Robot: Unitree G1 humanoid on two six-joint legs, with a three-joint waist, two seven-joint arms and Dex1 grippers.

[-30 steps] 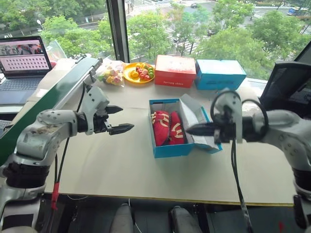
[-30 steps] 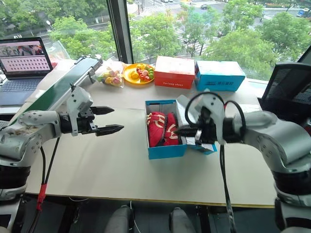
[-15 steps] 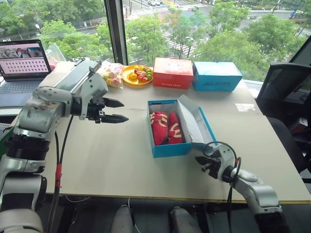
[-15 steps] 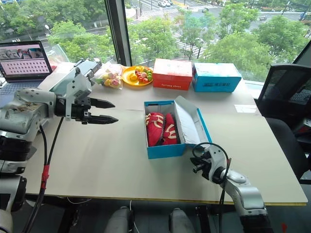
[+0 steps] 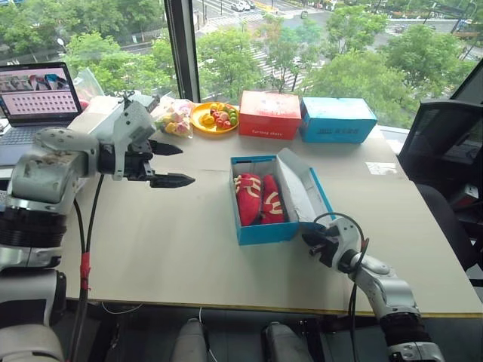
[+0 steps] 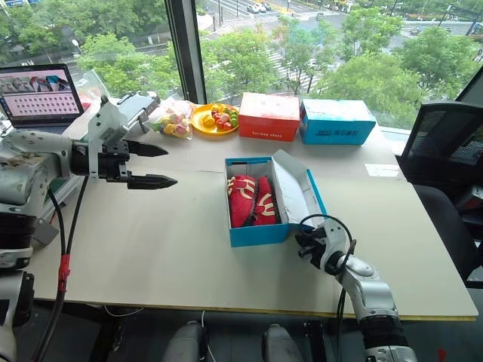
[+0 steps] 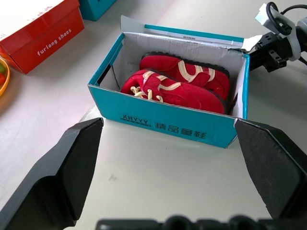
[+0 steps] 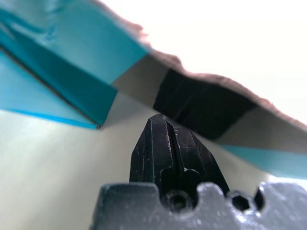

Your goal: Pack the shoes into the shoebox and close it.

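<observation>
Lying in the open shoebox (image 5: 263,231), shoes (image 5: 257,197) sit between open left claw (image 5: 172,164) and closed right claw (image 5: 311,240).

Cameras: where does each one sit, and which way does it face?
Head views: above, looking down over the table, both arms showing.
Left wrist view: along the open left gripper at the shoebox holding the shoes.
Right wrist view: along the shut right gripper, under the lid.
Shared: shoebox.
</observation>
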